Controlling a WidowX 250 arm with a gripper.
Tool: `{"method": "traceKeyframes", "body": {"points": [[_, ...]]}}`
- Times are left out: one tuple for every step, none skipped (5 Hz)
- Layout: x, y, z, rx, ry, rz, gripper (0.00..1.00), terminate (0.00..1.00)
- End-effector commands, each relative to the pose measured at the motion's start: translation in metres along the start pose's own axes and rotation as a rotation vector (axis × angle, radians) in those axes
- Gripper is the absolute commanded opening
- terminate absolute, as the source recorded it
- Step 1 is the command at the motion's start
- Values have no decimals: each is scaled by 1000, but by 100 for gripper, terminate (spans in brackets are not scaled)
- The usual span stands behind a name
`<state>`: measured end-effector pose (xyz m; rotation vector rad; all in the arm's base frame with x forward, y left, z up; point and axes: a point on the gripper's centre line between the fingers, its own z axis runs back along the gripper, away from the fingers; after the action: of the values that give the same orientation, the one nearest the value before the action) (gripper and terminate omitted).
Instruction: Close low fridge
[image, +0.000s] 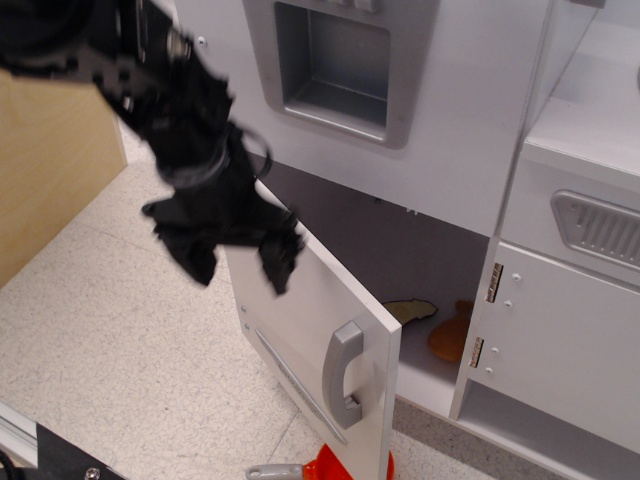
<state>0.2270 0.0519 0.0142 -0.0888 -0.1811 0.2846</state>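
The low fridge (400, 255) is the white compartment under the dispenser panel. Its white door (300, 320) stands partly open, hinged at the left, with the curved grey handle (342, 375) and a thin grey strip facing me. Inside I see a purple-rimmed slice (410, 310) and an orange toy (450, 335) on the floor of the compartment. My black gripper (238, 262) is blurred, in front of the door's upper left part, fingers spread and empty.
A white panel with a recessed grey dispenser (335, 65) sits above. A white cabinet with a ribbed grey vent (600, 230) stands at the right. A wooden board (50, 170) stands at the left. A red object (335, 465) lies on the floor below the door.
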Motion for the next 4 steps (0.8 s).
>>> {"method": "traceKeyframes", "body": {"points": [[0,11,-52,26,-75,-87,100,0],[9,6,-69,29,-82,-79,100,0],[19,-4,-85,45,-67,-63,100,0],[30,-20,-95,54,-57,-37,100,0]]}}
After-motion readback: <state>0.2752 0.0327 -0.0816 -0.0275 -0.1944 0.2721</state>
